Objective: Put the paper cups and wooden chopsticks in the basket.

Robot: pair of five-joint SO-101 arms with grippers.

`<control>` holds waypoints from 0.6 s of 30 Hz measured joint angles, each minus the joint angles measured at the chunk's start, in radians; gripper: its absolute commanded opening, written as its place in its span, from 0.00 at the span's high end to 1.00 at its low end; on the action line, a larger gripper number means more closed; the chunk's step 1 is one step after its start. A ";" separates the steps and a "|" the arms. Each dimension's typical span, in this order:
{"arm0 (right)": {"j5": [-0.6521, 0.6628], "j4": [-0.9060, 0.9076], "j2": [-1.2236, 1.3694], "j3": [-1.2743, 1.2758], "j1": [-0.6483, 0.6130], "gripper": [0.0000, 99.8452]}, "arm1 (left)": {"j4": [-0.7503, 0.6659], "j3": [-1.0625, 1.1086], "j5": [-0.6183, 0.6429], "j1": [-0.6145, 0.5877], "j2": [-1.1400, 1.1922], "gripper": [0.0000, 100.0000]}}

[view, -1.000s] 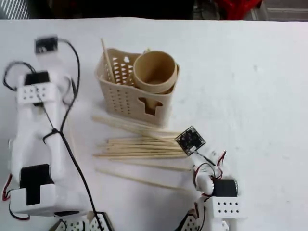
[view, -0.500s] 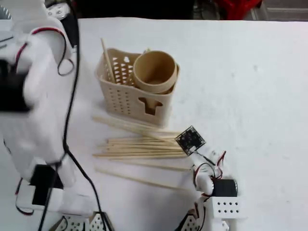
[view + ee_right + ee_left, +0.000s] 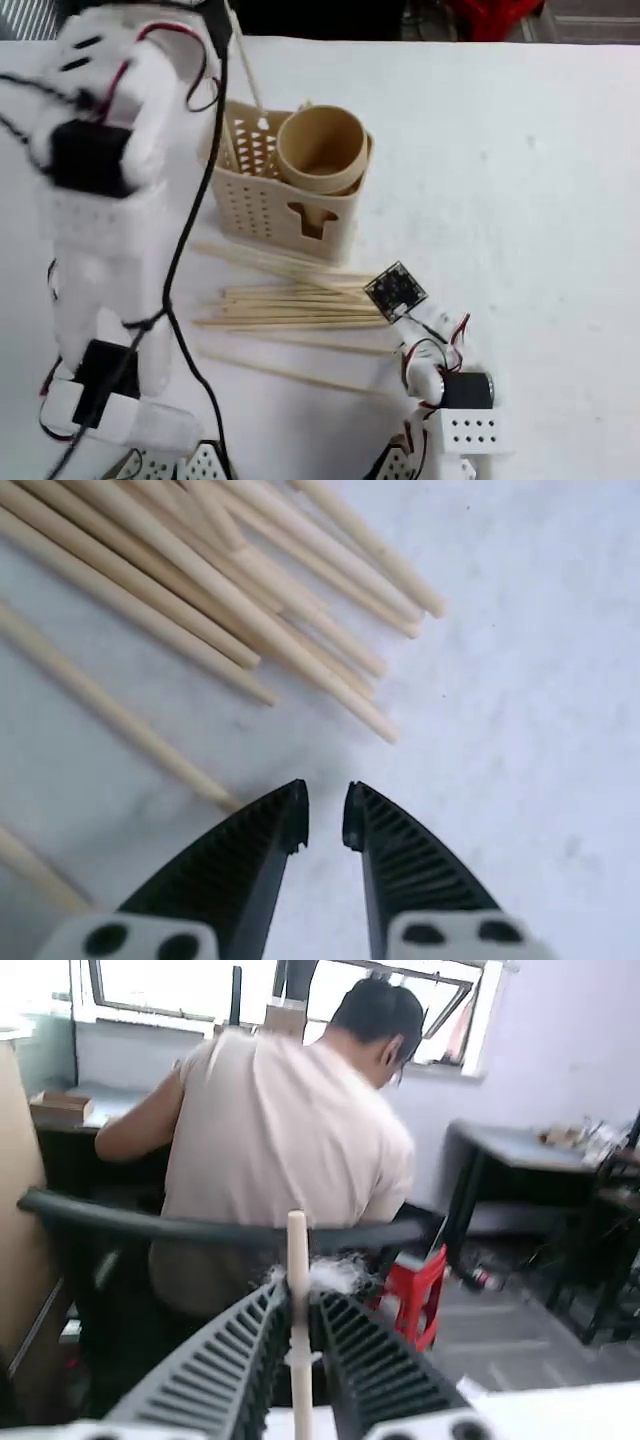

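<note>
A beige slotted basket (image 3: 262, 200) holds stacked paper cups (image 3: 322, 150), and a thin stick leans in its left part. Several wooden chopsticks (image 3: 290, 305) lie on the table in front of it. My left arm (image 3: 105, 200) is raised to the left of the basket. My left gripper (image 3: 299, 1295) is shut on one chopstick (image 3: 297, 1245), which slants over the basket's far left corner (image 3: 247, 80). My right gripper (image 3: 324, 815) hovers low over the table by the tips of the pile (image 3: 250, 630), open by a narrow gap with nothing between its fingers.
The white table (image 3: 520, 180) has free room to the right of the basket. Two chopsticks (image 3: 300, 378) lie apart from the pile, nearer the arms' bases. Black cables (image 3: 185, 300) trail along the left arm.
My left arm has risen from low at the left and swung up towards the basket; its chopstick now stands over the basket's far left corner. The right arm has not moved.
</note>
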 measured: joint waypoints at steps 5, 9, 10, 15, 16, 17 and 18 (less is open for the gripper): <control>0.000 0.000 0.000 0.000 0.000 0.92 | -0.066 0.244 -0.012 -0.020 0.003 0.98; 0.000 0.000 0.000 0.000 0.000 0.92 | -0.063 0.327 -0.017 -0.023 0.003 0.91; 0.000 0.000 0.000 0.000 0.000 0.92 | -0.060 0.331 -0.017 -0.023 0.003 0.88; 0.000 0.000 0.000 0.000 0.000 0.92 | -0.015 0.318 -0.017 -0.054 0.003 0.84; 0.000 0.000 0.000 0.000 0.000 0.92 | 0.005 0.304 -0.017 -0.064 0.003 0.84; 0.000 0.000 0.000 0.000 0.000 0.92 | 0.028 0.284 -0.017 -0.077 0.003 0.85; 0.000 0.000 0.000 0.000 0.000 0.92 | 0.055 0.256 -0.017 -0.091 0.003 0.85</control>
